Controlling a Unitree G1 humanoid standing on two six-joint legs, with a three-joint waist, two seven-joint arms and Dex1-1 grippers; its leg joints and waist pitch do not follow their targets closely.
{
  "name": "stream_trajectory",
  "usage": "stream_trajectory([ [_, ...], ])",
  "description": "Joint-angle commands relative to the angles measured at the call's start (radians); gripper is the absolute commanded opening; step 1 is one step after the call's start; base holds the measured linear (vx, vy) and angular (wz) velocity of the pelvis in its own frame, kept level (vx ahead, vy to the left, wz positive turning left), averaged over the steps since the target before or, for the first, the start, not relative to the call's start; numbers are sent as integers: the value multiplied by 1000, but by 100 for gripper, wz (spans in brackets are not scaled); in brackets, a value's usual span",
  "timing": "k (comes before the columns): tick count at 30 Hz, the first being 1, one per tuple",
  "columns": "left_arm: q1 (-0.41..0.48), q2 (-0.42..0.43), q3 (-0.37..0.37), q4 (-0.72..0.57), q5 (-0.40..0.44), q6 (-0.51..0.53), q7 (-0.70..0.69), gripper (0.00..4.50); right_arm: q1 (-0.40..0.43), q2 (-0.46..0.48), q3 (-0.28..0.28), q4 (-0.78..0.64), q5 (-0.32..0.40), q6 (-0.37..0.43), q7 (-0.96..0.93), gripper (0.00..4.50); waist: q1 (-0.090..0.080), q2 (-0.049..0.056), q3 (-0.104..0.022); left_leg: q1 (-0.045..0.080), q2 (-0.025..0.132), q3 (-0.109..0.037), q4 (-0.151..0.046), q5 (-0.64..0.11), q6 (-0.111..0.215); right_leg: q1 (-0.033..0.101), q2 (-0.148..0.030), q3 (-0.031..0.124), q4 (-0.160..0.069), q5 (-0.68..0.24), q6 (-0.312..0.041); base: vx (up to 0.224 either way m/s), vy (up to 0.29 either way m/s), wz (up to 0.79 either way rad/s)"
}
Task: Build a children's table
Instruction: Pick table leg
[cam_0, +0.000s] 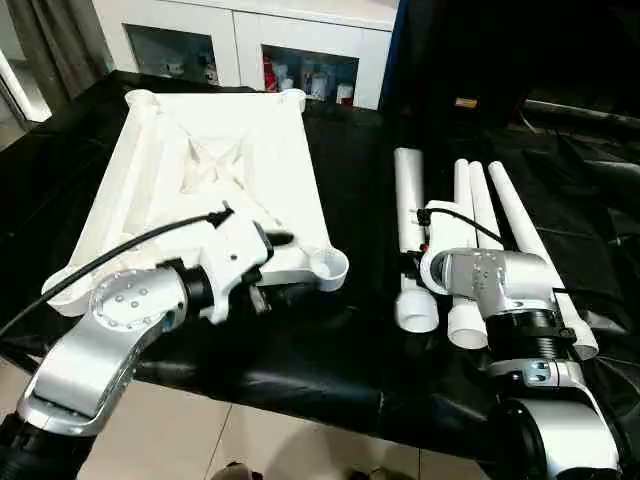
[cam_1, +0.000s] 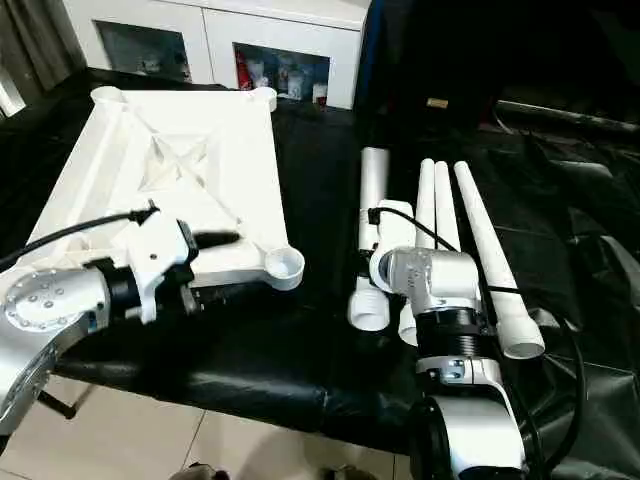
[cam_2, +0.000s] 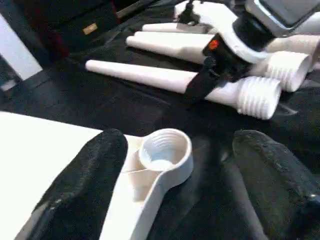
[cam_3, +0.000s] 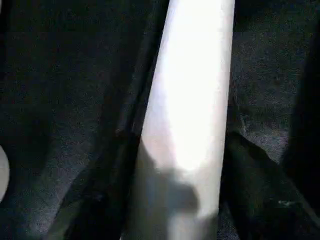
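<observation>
While two silver forearms are seen nearest the camera, the left gripper (cam_2: 175, 185) is held at the near right corner of the table top (cam_0: 160, 180), its two black fingers (cam_2: 85, 175) spread wide on either side of one round corner socket (cam_2: 165, 152) without touching it. The right gripper (cam_0: 418, 262) is lowered over the leftmost leg (cam_0: 412, 215), with dark fingers seen on both sides of that tube; whether it is pinched cannot be told. One white ribbed top is laid underside up on the black-covered table (cam_0: 340, 350), to the left. Four white tapered legs (cam_0: 505, 215) are laid side by side to the right, threaded ends toward the robot. Four corner sockets can be counted. Beyond, one white cabinet (cam_0: 250, 35) with glass fronts is seen.
</observation>
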Motion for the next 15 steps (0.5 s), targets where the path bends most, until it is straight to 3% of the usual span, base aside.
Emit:
stream_trajectory([
  [1, -6, -8, 6, 7, 14, -7, 13, 427, -15, -10, -11, 5, 3, -7, -3, 226, 0, -2, -76, 10, 45, -9, -72, -70, -38, 52, -71, 52, -63, -149, -162, 0, 0, 0],
  [3, -6, -19, 9, 14, 19, -17, 27, 450, -13, -12, -9, -1, 2, -15, -1, 201, 1, 0, -82, 10, 44, -9, -70, -57, -36, 54, -71, 51, -60, -124, -169, 0, 0, 0],
  [7, -22, -62, 34, 50, 29, -32, 89, 450, 10, -16, -7, -42, 3, -68, 5, 190, 3, 1, -85, 10, 45, -8, -68, -68, -37, 56, -71, 51, -60, -118, -177, 0, 0, 0],
  [11, -69, -158, 93, 116, 30, -87, 209, 450, 63, -28, -6, -135, 21, -177, 46, 185, 9, -1, -89, 9, 45, -7, -65, -69, -29, 59, -72, 52, -64, -95, -174, 0, 0, 0],
  [13, -104, -199, 112, 132, 12, -45, 250, 450, 80, -28, -31, -171, 55, -188, 79, 185, 14, 3, -92, 9, 46, -10, -65, -59, -20, 62, -74, 51, -60, -86, -178, 0, 0, 0],
  [15, -149, -241, 143, 151, -44, 17, 269, 450, 88, -24, -68, -192, 104, -187, 119, 185, 12, -2, -93, 8, 43, -7, -62, -61, -13, 63, -72, 51, -59, -76, -188, 0, 0, 0],
])
